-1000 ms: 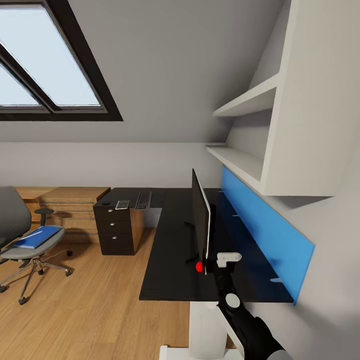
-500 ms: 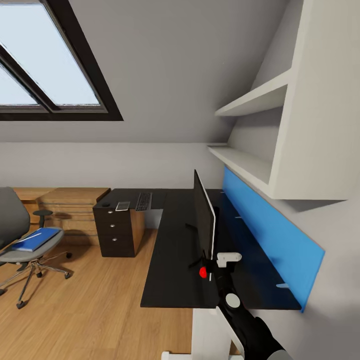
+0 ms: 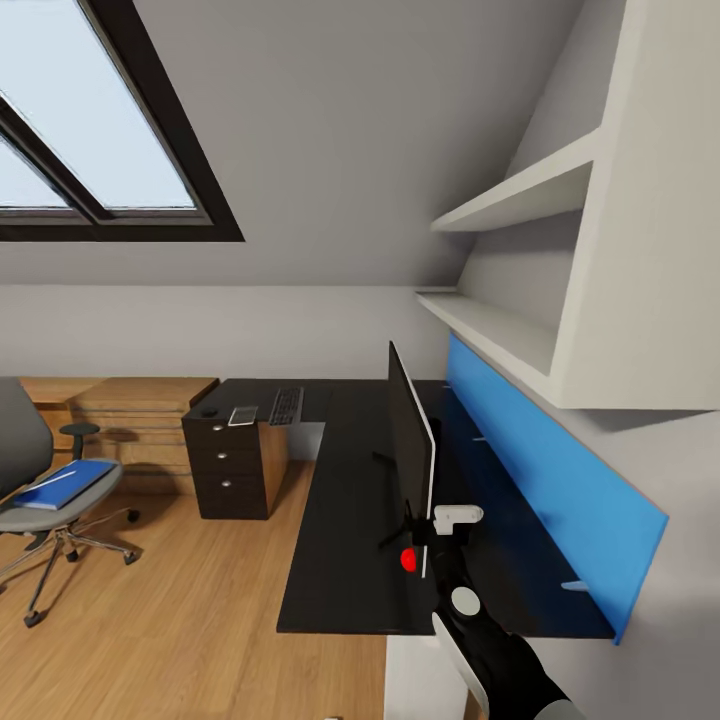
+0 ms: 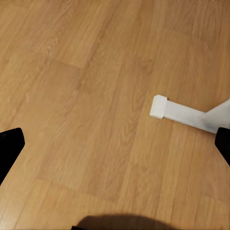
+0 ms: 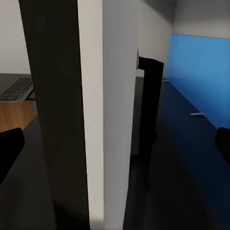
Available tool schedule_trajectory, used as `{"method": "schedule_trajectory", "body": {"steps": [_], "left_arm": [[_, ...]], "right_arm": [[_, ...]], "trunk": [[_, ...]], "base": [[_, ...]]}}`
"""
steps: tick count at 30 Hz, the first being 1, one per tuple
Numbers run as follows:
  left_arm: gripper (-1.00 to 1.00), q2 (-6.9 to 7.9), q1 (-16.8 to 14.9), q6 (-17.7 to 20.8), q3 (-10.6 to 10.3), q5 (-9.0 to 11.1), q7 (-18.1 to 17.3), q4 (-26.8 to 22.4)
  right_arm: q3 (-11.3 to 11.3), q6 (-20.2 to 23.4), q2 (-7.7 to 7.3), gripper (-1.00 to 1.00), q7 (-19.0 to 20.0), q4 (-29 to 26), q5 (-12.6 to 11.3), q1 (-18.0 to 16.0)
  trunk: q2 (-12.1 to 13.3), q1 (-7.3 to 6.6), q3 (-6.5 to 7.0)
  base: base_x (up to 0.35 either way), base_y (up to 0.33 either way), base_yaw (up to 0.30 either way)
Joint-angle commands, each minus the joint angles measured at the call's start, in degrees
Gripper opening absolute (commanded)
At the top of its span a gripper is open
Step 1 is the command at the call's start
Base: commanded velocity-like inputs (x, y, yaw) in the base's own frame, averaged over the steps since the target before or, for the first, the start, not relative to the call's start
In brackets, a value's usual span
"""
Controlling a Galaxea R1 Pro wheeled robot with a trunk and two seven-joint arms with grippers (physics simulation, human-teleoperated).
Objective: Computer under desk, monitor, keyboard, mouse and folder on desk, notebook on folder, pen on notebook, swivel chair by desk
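The black monitor (image 3: 410,450) stands edge-on on the long black desk (image 3: 340,560), with its red dot toward me. My right gripper (image 5: 115,146) is open at the monitor's near edge, which (image 5: 91,110) lies between its fingertips. The keyboard (image 3: 286,404), a small grey notebook (image 3: 243,414) and a dark mouse (image 3: 209,410) lie on the desk's far end. At the left, the blue folder (image 3: 60,487) lies on the swivel chair (image 3: 25,440), with a whitish pen (image 3: 62,477) on it. My left gripper (image 4: 115,143) hangs open over the floor. The computer is out of view.
Black drawers (image 3: 228,465) stand under the desk's far end, beside low wooden shelving (image 3: 130,405). A blue panel (image 3: 540,480) runs along the wall behind the desk, under white shelves (image 3: 520,200). The desk's white foot (image 4: 179,112) rests on the wood floor (image 3: 150,620).
The whole picture has shifted a little, so the camera has moved. My right gripper stays at the monitor's near edge. Nothing on the desk or chair has visibly moved.
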Motion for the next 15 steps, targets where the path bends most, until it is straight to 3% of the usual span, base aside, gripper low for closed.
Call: {"method": "schedule_trajectory", "body": {"steps": [1, 9, 15], "left_arm": [[1.0, 0.05, -0.05, -0.23, -0.48, 0.5, 0.13, 0.0], [1.0, 0.05, -0.05, -0.23, -0.48, 0.5, 0.13, 0.0], [1.0, 0.06, -0.05, -0.23, -0.48, 0.5, 0.13, 0.0]], "right_arm": [[0.24, -0.36, -0.05, 1.0, -0.26, 0.03, -0.6, -0.08], [0.24, -0.36, -0.06, 1.0, -0.26, 0.05, -0.59, -0.08], [0.27, -0.37, -0.03, 1.0, -0.26, 0.34, -0.59, -0.08]], "trunk": [[-0.09, 0.02, -0.1], [-0.09, 0.02, -0.1], [-0.09, 0.02, -0.1]], "base": [[0.025, 0.0, 0.0], [0.016, 0.009, 0.0], [0.076, 0.104, 0.0]]}}
